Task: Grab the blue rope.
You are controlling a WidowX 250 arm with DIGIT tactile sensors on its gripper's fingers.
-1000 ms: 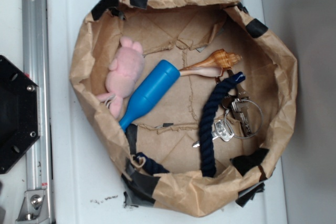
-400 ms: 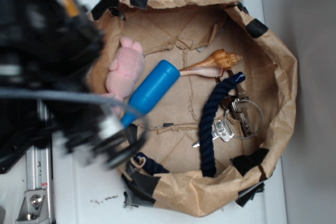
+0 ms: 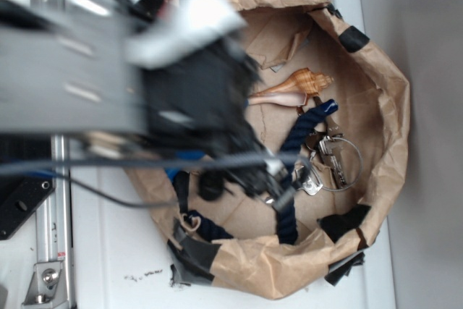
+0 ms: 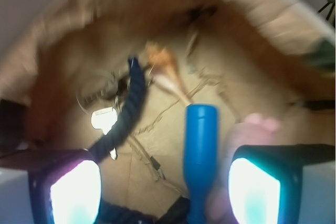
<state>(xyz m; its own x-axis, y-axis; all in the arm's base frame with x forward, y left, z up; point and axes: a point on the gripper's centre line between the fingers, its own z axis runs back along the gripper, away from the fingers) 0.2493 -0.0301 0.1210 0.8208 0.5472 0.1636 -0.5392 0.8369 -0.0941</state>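
The pincer (image 4: 165, 182) hovers wide open and empty in approach; next it must shift left over the blue rope (image 4: 128, 109).

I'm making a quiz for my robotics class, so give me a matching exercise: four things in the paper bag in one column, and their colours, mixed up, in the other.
Things:
1. rope
2. seashell
3. bottle-shaped pin
4. keys

Colours:
A. bright blue
B. silver
C. dark navy
D. orange-tan

Pairs: 1-C, 2-D, 3-A, 4-B
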